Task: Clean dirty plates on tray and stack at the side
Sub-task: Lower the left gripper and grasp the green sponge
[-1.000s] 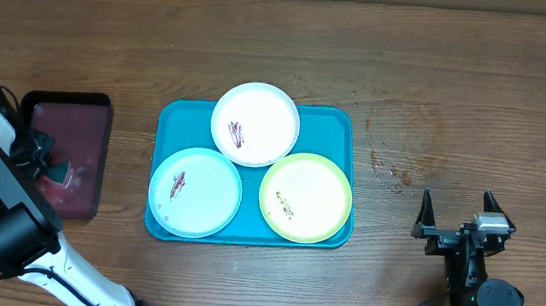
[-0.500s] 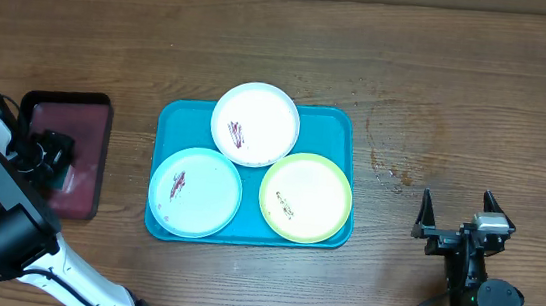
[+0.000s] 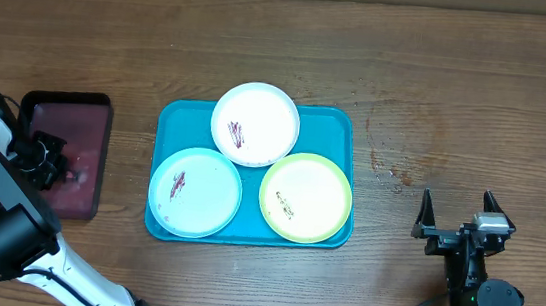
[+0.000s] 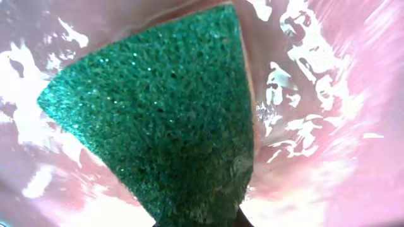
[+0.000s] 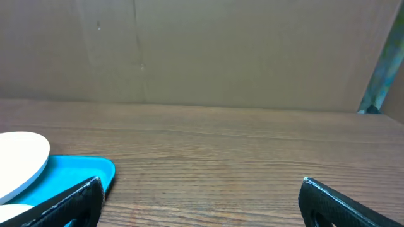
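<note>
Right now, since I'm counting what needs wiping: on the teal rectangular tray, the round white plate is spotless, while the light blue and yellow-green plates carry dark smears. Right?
No: the round white plastic plate is smeared too, as the overhead view shows. The round light blue plastic plate and round yellow-green plastic plate carry dark smears, on the large teal rectangular plastic tray.

**Sponge (image 4: pixel 164 120) on a maroon tray (image 3: pixel 90 120)**

The dark-rimmed tray sits near the left edge of the wooden table (image 3: pixel 461 81). Seen close, the green sponge is wedge-shaped and coarse. It lies on the tray's glossy pink surface among bright reflections. Small dark spots (image 3: pixel 392 172) mark the wood toward the right. Brown cardboard (image 5: pixel 221 50) stands behind the table.
</note>
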`<state>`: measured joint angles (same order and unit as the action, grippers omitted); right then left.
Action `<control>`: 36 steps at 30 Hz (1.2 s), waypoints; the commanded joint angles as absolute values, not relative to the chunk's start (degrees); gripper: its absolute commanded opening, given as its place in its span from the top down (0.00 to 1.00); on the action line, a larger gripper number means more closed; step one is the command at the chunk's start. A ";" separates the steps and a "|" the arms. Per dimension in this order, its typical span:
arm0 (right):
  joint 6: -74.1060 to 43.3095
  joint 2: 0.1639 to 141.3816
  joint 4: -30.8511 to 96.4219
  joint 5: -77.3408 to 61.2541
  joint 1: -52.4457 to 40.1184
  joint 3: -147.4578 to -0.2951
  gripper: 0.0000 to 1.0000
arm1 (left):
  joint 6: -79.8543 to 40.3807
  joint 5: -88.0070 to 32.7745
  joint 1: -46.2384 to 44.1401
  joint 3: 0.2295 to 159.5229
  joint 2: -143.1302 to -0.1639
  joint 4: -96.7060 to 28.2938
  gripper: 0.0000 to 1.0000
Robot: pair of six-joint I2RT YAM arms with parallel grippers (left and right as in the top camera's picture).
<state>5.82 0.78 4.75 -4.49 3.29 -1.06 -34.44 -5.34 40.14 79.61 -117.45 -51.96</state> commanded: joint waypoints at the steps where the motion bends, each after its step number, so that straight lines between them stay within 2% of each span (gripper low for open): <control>1: 5.82 0.23 4.56 -4.56 3.40 -0.49 0.00 | -34.72 -4.32 39.35 77.91 -120.22 -50.70 0.50; 2: 5.82 0.23 4.56 -4.56 3.40 -0.49 0.00 | -34.70 -3.57 39.35 77.91 -120.22 -50.33 0.02; 14: 5.82 0.23 4.56 -4.56 3.40 -0.49 0.00 | -34.70 8.10 39.35 77.91 -120.22 -45.56 0.00; 15: 5.82 0.23 4.56 -4.56 3.40 -0.49 0.00 | -34.70 8.08 39.35 77.91 -120.25 -45.58 0.07; 18: 5.82 0.23 4.56 -4.56 3.40 -0.49 0.00 | -34.70 8.03 39.35 77.91 -120.25 -45.82 0.48; 22: 5.82 0.23 4.56 -4.56 3.40 -0.49 0.00 | -34.70 7.75 39.35 77.91 -120.25 -46.83 0.96; 29: 5.82 0.23 4.56 -4.56 3.40 -0.49 0.00 | -34.70 4.84 39.42 79.44 -120.20 -49.93 0.96; 36: 5.85 0.23 4.56 -4.56 3.40 -0.49 0.00 | -34.72 1.89 39.40 91.92 -120.20 -63.61 0.96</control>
